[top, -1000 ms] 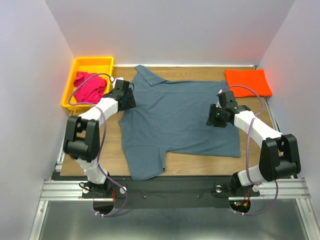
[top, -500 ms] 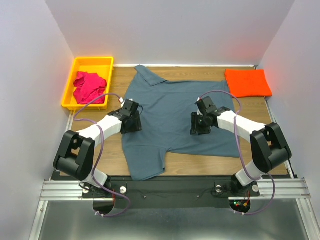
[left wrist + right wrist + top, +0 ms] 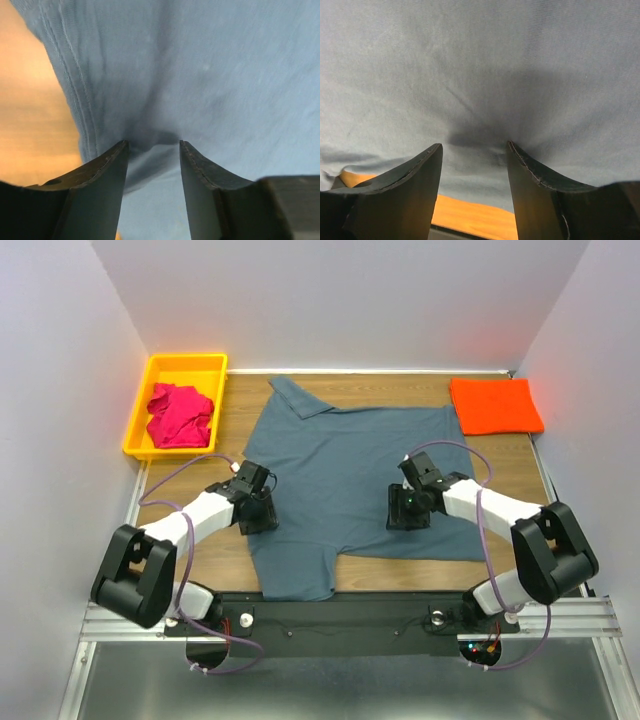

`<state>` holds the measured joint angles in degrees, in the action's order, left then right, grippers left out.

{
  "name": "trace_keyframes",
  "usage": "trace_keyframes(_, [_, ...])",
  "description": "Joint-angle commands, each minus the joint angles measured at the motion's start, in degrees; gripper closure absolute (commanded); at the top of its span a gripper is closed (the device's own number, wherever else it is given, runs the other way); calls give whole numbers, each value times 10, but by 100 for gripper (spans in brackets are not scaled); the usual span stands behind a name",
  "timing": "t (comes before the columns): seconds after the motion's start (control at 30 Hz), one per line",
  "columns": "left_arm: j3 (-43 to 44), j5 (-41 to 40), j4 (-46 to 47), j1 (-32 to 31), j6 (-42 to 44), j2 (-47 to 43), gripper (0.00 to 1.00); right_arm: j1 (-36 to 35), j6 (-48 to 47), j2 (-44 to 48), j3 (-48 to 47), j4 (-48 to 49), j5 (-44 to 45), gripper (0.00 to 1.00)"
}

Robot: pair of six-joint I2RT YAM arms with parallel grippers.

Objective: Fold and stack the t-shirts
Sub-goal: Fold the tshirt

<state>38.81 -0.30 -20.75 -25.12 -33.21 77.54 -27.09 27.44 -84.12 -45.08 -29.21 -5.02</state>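
Step in hand, my guess: first fold of grey shirt, grab just starting.
- left claw: jaws parted, tips pressed into grey cloth just inside its edge, small pucker between, nothing pinched yet
- right claw: same deal, parted, tips on cloth, strip of desk showing near side
- next move needs both jaws shut on cloth, then even lift so fold lands straight
- grey shirt flat mid-desk
- orange shirt folded, far right corner
- pink shirt crumpled in bin, far left

Hard to tell: how many layers sit under tips. From above, wrists hide the tips.
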Motion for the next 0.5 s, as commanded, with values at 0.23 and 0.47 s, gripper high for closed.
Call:
trace_keyframes(0.23, [92, -33, -154, -10, -18, -113, 34, -6, -20, 55, -67, -86, 68, 37])
trace_keyframes(0.47, [281, -103, -106, -11, 65, 76, 25, 27, -70, -51, -196, -87, 133, 37])
